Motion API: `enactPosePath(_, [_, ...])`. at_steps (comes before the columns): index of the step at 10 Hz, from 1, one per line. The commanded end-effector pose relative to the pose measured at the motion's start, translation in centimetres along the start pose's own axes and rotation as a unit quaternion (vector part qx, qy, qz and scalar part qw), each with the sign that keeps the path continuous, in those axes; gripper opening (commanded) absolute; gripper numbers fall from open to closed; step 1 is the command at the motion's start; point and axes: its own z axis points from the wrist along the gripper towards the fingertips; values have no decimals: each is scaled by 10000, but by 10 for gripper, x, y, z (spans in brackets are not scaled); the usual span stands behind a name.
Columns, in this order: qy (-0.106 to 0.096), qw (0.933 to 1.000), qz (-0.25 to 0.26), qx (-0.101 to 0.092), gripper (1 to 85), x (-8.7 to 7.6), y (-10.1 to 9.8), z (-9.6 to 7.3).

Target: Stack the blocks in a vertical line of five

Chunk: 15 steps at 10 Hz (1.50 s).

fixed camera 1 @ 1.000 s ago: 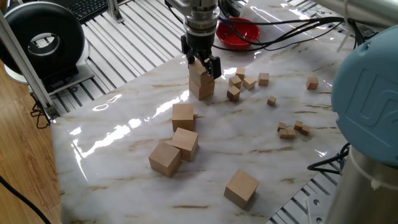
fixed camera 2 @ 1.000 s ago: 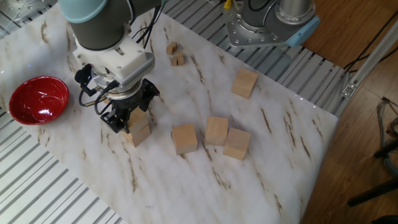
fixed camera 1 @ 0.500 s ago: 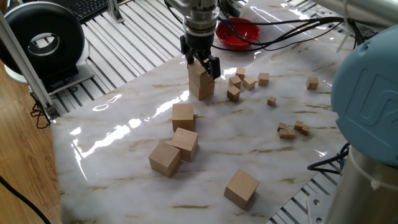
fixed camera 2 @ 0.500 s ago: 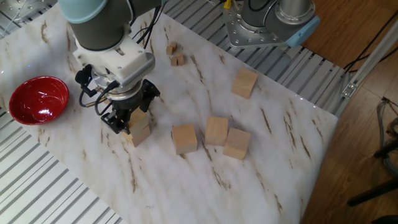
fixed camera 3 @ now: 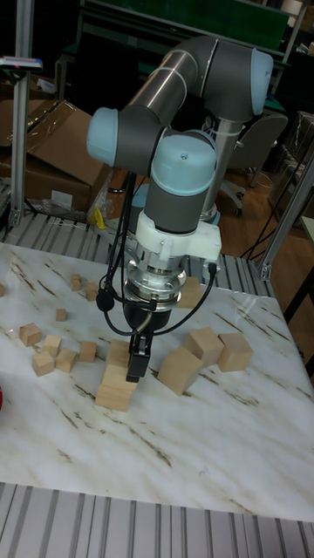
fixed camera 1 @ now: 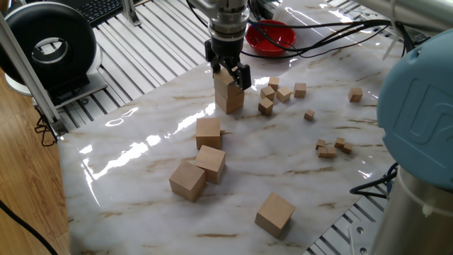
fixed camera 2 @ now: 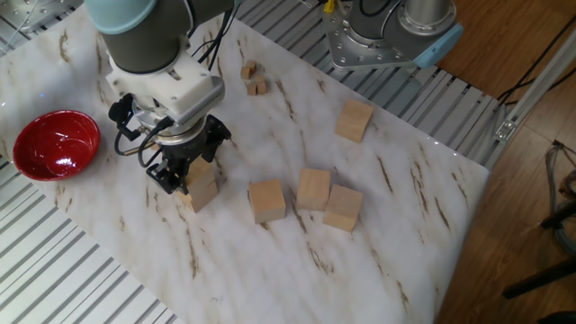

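While the arm is reaching down over the marble surface (fixed camera 1: 141,152), the gripper (fixed camera 1: 229,74) is standing upright over a short stack (fixed camera 1: 229,98) of two blocks near the red bowl (fixed camera 1: 272,35); its jaws are sitting closed against opposite sides of the top block (fixed camera 1: 226,81), which is resting on the bottom block (fixed camera 1: 230,103); in the other fixed view the gripper (fixed camera 2: 186,174) is covering most of the top block (fixed camera 2: 200,172), with the bottom block (fixed camera 2: 203,193) showing under it; in the tall fixed view the gripper (fixed camera 3: 139,356) is hanging over the stack (fixed camera 3: 116,379), and one dark finger (fixed camera 3: 138,357) is lying against the top block's side; four more blocks are lying loose on the surface; one block (fixed camera 1: 208,132) is sitting just in front of the stack, two blocks (fixed camera 1: 211,162) (fixed camera 1: 187,180) are touching each other a little nearer the front edge, and a fourth block (fixed camera 1: 274,214) is lying apart near the corner; in the other fixed view these are showing as a block (fixed camera 2: 267,200) beside the stack, a touching pair (fixed camera 2: 313,189) (fixed camera 2: 343,208), and a far one (fixed camera 2: 355,120); tiny cubes (fixed camera 1: 274,94) are lying scattered behind and to the side of the stack, with another small cluster (fixed camera 1: 331,147) further along the surface.
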Motion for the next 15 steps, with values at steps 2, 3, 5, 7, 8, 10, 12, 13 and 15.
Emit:
enactPosePath(2, [33,9999,-78,54,613,0,-4,-2])
enactPosePath(3, [49,9999,-86,55,633,0,-4,-3])
enactPosePath(5, [-20,10000,-86,31,660,-2,-3,0])
enactPosePath(7, [-35,10000,-56,-8,667,-2,-1,0])
enactPosePath(8, [-42,10000,-56,-23,667,-2,0,0])
enactPosePath(10, [-19,10000,-55,-23,667,0,0,0])
enactPosePath(12, [-35,10000,59,-54,667,-1,1,0])
enactPosePath(13, [-27,9999,98,-62,667,-1,1,1])
enactPosePath(15, [-78,9997,196,-118,667,-4,4,1])
